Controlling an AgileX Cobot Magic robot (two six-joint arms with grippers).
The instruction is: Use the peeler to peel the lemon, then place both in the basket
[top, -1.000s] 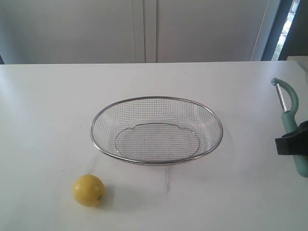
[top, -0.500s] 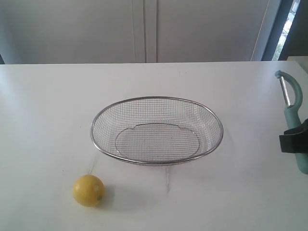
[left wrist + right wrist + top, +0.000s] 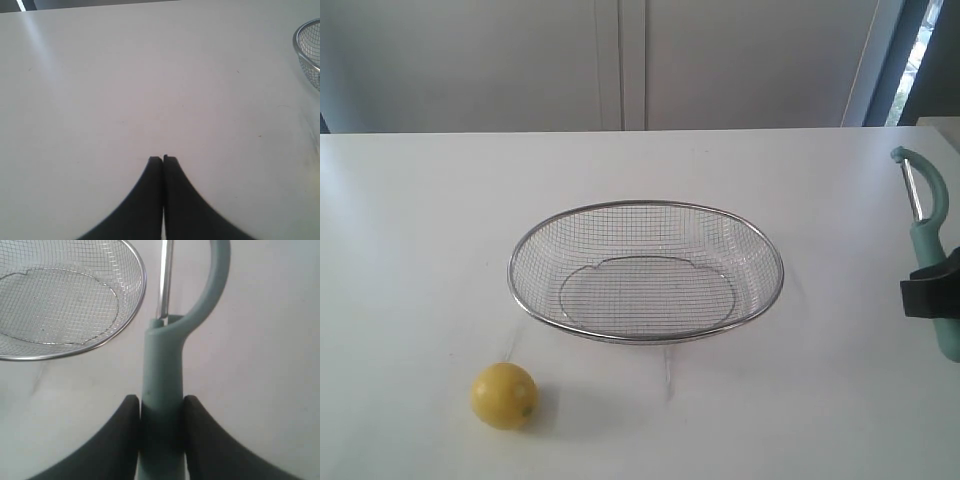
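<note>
The yellow lemon [image 3: 504, 396] rests on the white table near the front left. The wire-mesh basket [image 3: 520, 250] stands empty in the middle, and its rim [image 3: 135, 305] also shows in the right wrist view. At the far right edge my right gripper [image 3: 930, 297] is shut on the handle of the teal peeler [image 3: 928, 245], held above the table with its hooked head pointing away. In the right wrist view the peeler [image 3: 162, 360] runs up between the fingers of my right gripper [image 3: 161, 402]. My left gripper [image 3: 163, 159] is shut and holds nothing, over bare table; it is outside the exterior view.
The white table [image 3: 420, 220] stretches wide to the left of the basket. A grey wall closes the back, with a window strip [image 3: 920, 50] at the far right. The basket's rim [image 3: 305, 50] shows at the edge of the left wrist view.
The right gripper carried the peeler slightly right and up between the first two frames, then held still. Lemon and basket have not moved.
</note>
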